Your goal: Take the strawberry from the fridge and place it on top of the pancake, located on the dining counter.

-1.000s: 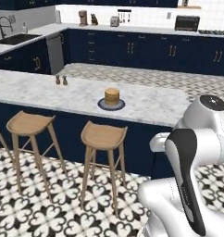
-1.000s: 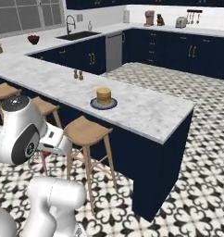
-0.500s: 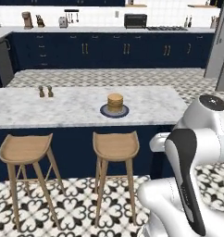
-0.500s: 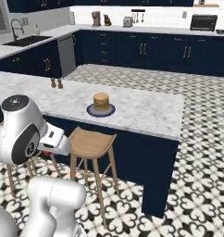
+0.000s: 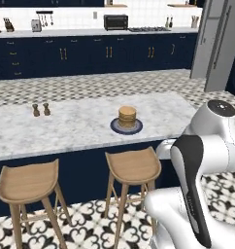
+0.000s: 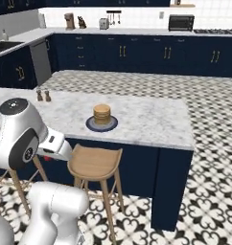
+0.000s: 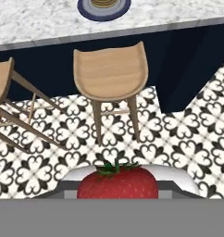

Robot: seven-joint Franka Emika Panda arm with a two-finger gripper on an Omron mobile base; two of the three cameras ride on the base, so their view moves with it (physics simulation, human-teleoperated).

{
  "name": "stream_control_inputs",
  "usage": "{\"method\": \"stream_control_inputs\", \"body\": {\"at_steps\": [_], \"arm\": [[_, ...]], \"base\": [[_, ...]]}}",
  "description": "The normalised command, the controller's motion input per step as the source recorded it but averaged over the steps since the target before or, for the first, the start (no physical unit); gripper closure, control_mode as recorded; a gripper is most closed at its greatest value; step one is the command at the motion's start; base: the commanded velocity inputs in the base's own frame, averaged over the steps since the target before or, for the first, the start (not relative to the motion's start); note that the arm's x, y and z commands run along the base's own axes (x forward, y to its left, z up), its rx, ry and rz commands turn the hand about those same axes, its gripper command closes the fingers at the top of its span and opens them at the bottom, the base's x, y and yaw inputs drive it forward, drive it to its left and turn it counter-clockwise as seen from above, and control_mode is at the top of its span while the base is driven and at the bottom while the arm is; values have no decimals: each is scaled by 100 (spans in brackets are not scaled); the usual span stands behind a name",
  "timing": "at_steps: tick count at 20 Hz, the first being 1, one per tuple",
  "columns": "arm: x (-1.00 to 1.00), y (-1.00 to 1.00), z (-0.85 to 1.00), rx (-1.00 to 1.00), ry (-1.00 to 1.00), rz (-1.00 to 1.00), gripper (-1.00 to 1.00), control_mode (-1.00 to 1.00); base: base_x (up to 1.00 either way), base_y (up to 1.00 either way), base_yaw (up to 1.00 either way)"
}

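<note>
Gripper (image 7: 117, 192) closed on strawberry (image 7: 117, 184), held low above patterned floor, in front of wooden stool (image 7: 110, 74). Pancake (image 5: 127, 116) stacked on dark plate (image 5: 115, 129) on surface (image 5: 80, 121), beyond stool. Two brown shakers (image 5: 41, 110) well left of pancake.

Nothing readable here honestly, no labels, brands or numbers on the toaster oven (image 5: 115, 22), the fridge (image 5: 217, 44) or anything along the far counter, too small to tell.
</note>
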Motion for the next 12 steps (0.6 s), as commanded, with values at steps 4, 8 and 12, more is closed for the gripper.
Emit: {"method": "stream_control_inputs", "body": {"at_steps": [4, 8, 12], "arm": [[0, 0, 0, 0, 0, 0, 100, 100], [0, 0, 0, 0, 0, 0, 100, 100], [0, 0, 0, 0, 0, 0, 100, 100]], "base": [[71, 7, -16], [67, 34, -21], [44, 60, -24]]}}
